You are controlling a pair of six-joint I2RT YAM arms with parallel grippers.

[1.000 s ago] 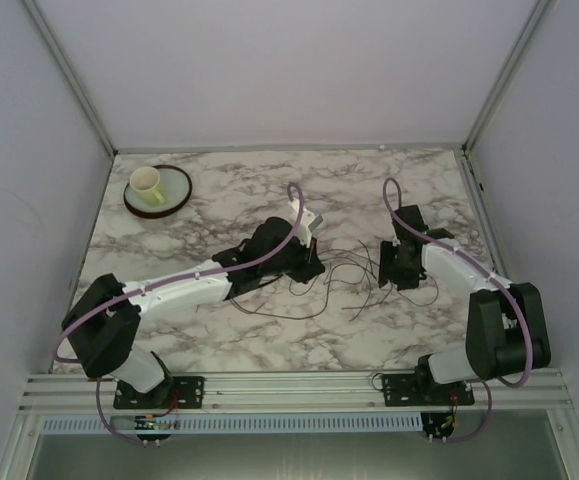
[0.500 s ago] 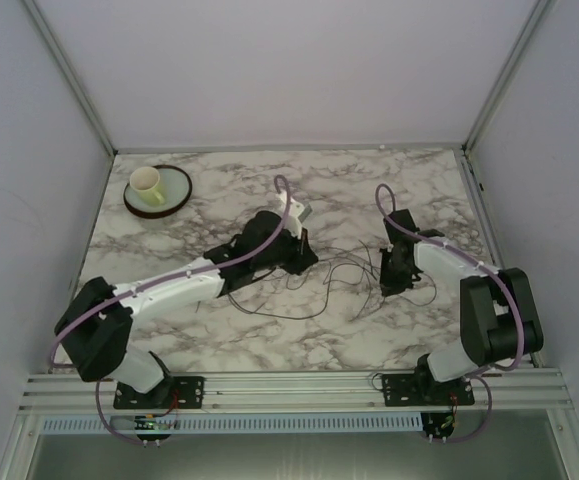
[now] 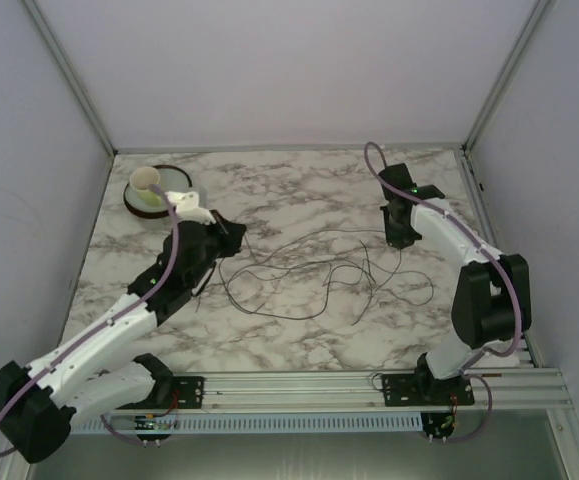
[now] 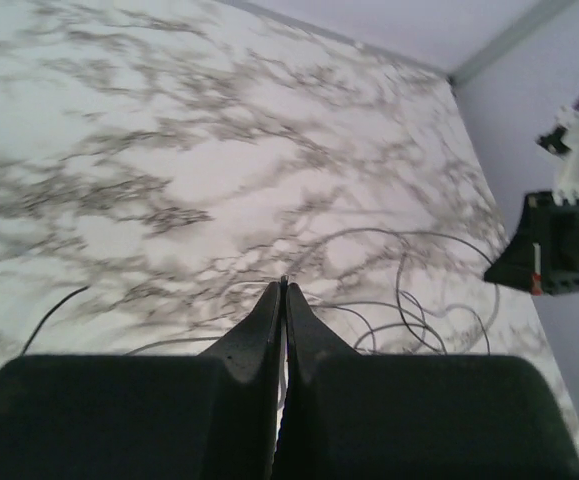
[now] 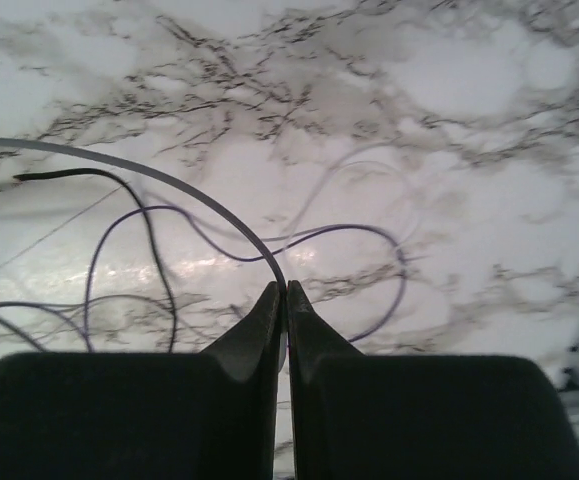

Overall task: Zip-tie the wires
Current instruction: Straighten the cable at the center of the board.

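both arms have swung apart since a second ago. then they sat close together over the middle of the table; now the left one is pulled away to the left and the right one is stretched to the far right, and the wires have been drawn out wider between them.

left pincer: its two dark fingers are pressed together along their whole length, tips meeting in a point well above the marble. a thin pale sliver shows in the seam, but i cannot tell whether a strand is nipped there. ahead of the tips, thin dark loops lie on the marble, with one loose dark end off to the left.

right pincer: fingers together as well, clamped at the very tip on one pale grey strand. it arcs up and away to the left edge of that view.

wires: a loose tangle of fine dark loops and curls, spread flat across the middle of the table, reaching from below the left pincer to below the right one.

in the far left corner, a pale cup stands on a round plate, near the left wrist and well apart from the wires.
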